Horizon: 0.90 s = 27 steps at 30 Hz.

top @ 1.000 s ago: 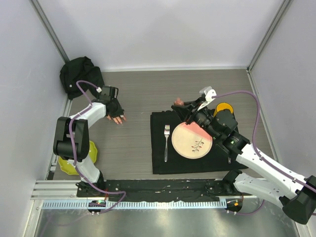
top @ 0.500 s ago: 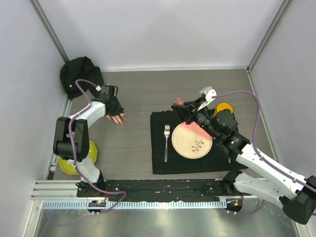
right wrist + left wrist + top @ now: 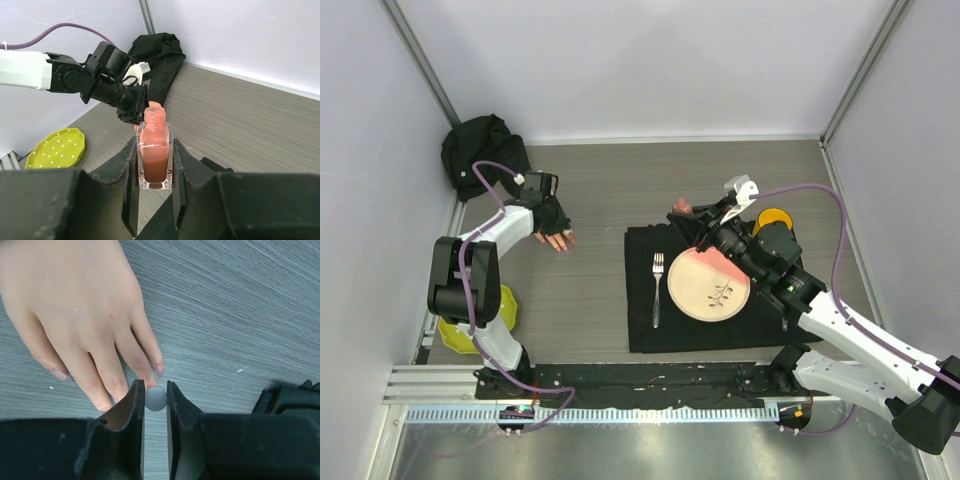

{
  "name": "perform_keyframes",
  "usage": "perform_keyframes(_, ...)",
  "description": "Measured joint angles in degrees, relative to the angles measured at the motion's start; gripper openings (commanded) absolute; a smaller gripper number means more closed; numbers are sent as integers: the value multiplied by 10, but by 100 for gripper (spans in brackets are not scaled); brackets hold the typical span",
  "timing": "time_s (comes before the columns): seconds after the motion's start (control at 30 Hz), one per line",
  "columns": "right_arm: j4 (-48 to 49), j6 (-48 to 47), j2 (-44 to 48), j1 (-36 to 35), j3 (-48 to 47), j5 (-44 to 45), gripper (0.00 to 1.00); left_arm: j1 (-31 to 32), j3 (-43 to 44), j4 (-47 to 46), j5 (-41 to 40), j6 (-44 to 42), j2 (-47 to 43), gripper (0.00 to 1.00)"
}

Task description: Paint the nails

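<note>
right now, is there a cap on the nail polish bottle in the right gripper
No, the nail polish bottle clamped in the right gripper shows a bare, open threaded neck with no cap on it.

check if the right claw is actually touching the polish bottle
Touching. The right wrist view shows the right claw clamping the polish bottle, a finger flat against each side, with no gap.
</note>
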<state>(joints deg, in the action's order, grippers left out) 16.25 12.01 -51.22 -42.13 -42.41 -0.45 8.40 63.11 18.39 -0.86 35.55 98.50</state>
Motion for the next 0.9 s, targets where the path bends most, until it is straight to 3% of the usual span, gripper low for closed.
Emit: perform_keyframes(0.9,0,2,0,0,0,-4,1,12,2,11,-10,0,0,0)
